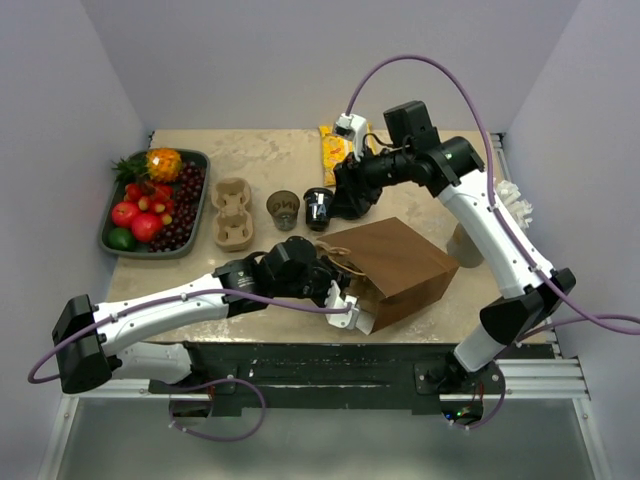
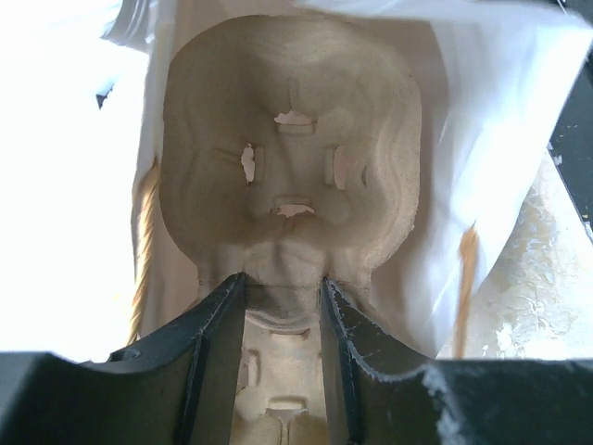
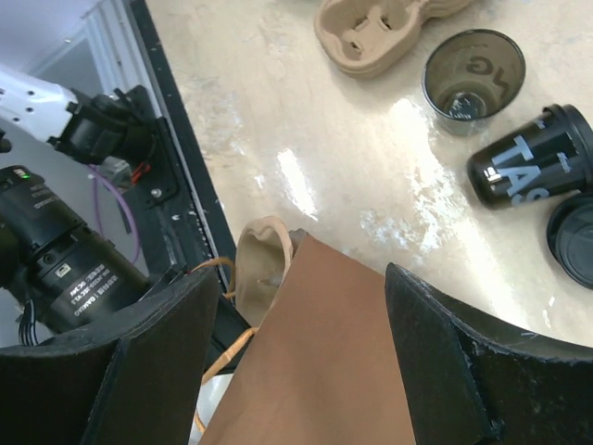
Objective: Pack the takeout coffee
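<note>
A brown paper bag [image 1: 405, 262] lies on its side on the table, mouth toward the near left. My left gripper [image 1: 338, 292] is at that mouth, shut on the middle ridge of a pulp cup carrier [image 2: 292, 167] that sits inside the bag's white lining. The carrier's end [image 3: 261, 273] peeks out past the bag [image 3: 334, 371] in the right wrist view. My right gripper [image 1: 352, 203] hangs open above the bag's far corner, nothing between its fingers [image 3: 157, 362]. Behind, a lidless cup [image 1: 283, 209] stands and a black printed cup [image 1: 318, 207] lies on its side, with a lid [image 3: 576, 239] beside it.
A second pulp carrier [image 1: 232, 212] lies left of the cups. A dark tray [image 1: 193, 235] of fruit fills the far left. A yellow snack packet [image 1: 333, 150] lies at the back. A beige cup [image 1: 465, 245] and a bundle of white straws [image 1: 515, 203] sit at the right edge.
</note>
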Available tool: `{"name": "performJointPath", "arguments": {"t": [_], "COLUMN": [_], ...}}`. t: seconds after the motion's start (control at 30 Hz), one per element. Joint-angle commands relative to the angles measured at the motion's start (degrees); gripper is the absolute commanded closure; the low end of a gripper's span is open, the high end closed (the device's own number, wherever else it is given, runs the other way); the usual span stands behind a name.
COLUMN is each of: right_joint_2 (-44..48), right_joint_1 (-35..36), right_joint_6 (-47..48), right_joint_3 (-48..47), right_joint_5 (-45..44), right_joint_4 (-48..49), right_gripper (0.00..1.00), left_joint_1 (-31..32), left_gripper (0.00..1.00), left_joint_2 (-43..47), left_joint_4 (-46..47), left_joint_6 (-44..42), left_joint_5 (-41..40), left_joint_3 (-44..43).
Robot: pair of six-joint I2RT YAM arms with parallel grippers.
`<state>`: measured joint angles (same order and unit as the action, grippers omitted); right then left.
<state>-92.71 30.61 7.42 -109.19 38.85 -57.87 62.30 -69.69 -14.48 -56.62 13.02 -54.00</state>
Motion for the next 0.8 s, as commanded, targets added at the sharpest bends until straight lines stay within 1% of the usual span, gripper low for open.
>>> {"name": "performJointPath", "arguments": {"t": [0.0,0.1,0.17,0.23,0.33,0.43,0.5,0.6,0.67,0.77], "right_joint_2": [3.6,3.9,3.5,3.1,3.1,3.2,3.7,4.4,4.6,4.6], "right_joint_1": [3.9,7.2,10.2,12.9,14.1,14.2,14.1,14.1,14.2,14.1], "right_joint_6": [-0.6,0.8,1.7,3.1,3.7,4.9,5.2,6.0,6.9,8.2], "right_joint_3": [0.5,2.1,2.8,3.5,4.5,5.8,7.2,9.2,10.2,10.9], "right_joint_5": [-8.0,-15.5,-17.3,-21.4,-28.5,-32.2,-32.7,-33.7,-34.2,-35.1], "right_joint_4": [-0.9,-1.1,-1.6,-2.1,-2.0,-2.6,-2.9,-3.4,-4.4,-5.9], "right_gripper": [0.23,0.21,0.21,0.2,0.2,0.21,0.21,0.26,0.26,0.3], "left_joint_1": [0.9,1.2,1.2,1.2,1.2,1.5,1.7,2.0,2.2,2.3], "left_gripper": [1.0,1.0,1.0,1.0,1.0,1.0,1.0,1.0,1.0,1.0], "left_joint_2": [-0.7,-1.0,-1.2,-1.4,-1.4,-1.3,-1.2,-1.4,-1.7,-2.2], "left_joint_4": [2.0,1.6,1.7,3.0,5.6,7.8,8.9,10.7,10.9,10.5], "left_joint_6": [-2.0,-2.4,-2.5,-2.5,-2.5,-2.0,-1.6,-1.0,-0.2,-0.2], "left_joint_5": [-0.6,-0.9,-1.0,-1.1,-1.3,-1.9,-2.0,-2.5,-2.6,-2.6], "left_joint_3": [-2.5,-2.6,-2.3,-2.0,-1.1,-0.1,0.8,1.3,1.4,1.3]}}
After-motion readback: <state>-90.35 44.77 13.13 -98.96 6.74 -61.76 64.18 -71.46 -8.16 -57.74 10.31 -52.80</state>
